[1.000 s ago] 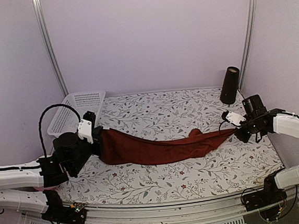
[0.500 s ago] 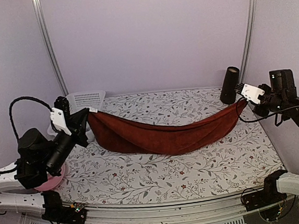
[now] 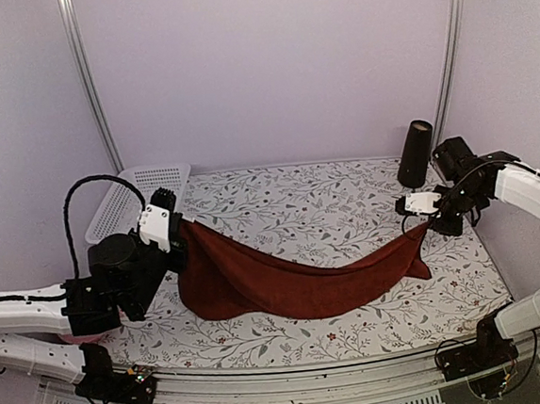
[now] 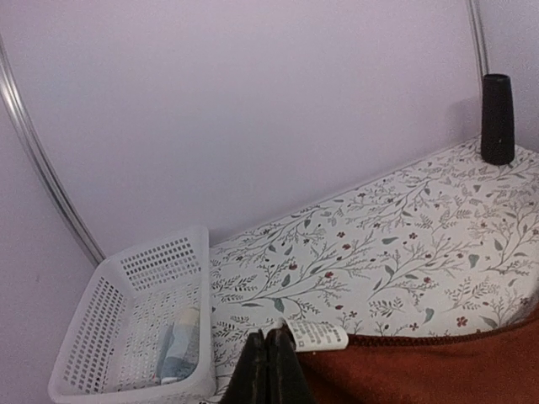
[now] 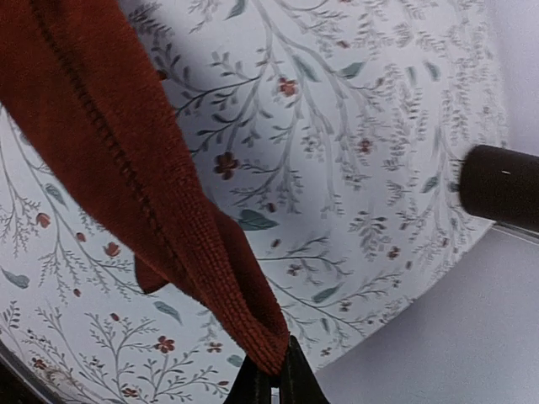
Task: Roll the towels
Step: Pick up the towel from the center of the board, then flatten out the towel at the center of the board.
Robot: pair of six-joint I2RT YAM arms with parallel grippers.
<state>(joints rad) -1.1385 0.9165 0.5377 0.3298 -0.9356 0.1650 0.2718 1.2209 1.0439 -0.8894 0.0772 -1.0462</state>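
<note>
A dark red towel (image 3: 296,285) hangs stretched between my two grippers, its sagging middle resting on the flowered table (image 3: 326,197). My left gripper (image 3: 182,230) is shut on the towel's left corner. In the left wrist view the fingertips (image 4: 269,341) pinch that corner beside a white tag (image 4: 318,335), with the towel (image 4: 421,370) running off to the right. My right gripper (image 3: 428,227) is shut on the right corner, held well above the table. In the right wrist view the towel (image 5: 109,143) bunches into the closed tips (image 5: 276,370). A pale blue and cream cloth roll (image 4: 181,341) lies in the basket.
A white perforated basket (image 3: 137,199) stands at the table's back left, close behind the left gripper; its near wall (image 4: 126,383) shows in the left wrist view. A black cylinder (image 3: 415,153) stands upright at the back right, near the right gripper. Walls close in on three sides.
Both arms raised the towel off the table and spread it wide, then came back down. The towel's middle now lies on the table, nearer the front than one second ago.
</note>
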